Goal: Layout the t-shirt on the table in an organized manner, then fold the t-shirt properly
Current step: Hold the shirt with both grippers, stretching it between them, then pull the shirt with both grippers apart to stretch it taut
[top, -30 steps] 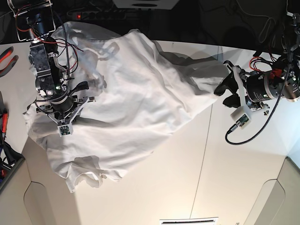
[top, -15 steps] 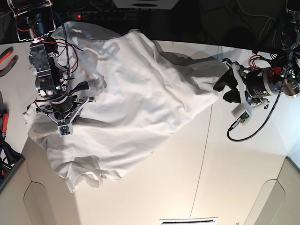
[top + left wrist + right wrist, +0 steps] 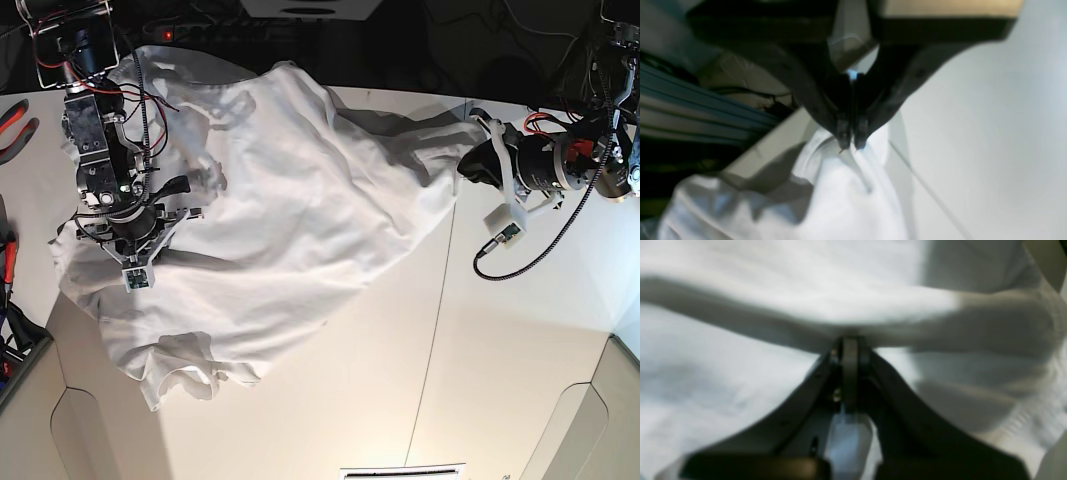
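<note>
Your t-shirt (image 3: 270, 220) is spread in a wrinkly heap over the far left part of the table (image 3: 500, 380), with its top bit hanging past the far edge and one bunched sleeve pointing toward the near edge. The table's thin dark seam (image 3: 432, 350) runs just beside the shirt's right side.

Your left gripper (image 3: 468, 170) sits at the shirt's right corner near the far edge. In the left wrist view the jaws are pinched together on a little peak of white t-shirt (image 3: 853, 186) fabric, so your left gripper (image 3: 851, 144) is grasping the shirt.

Your right gripper (image 3: 128, 252) is planted on the shirt's left side, near the table's left edge. Its wrist view shows the right gripper (image 3: 849, 344) clenched tight with a fold of the t-shirt (image 3: 773, 306) caught at the tips.
</note>
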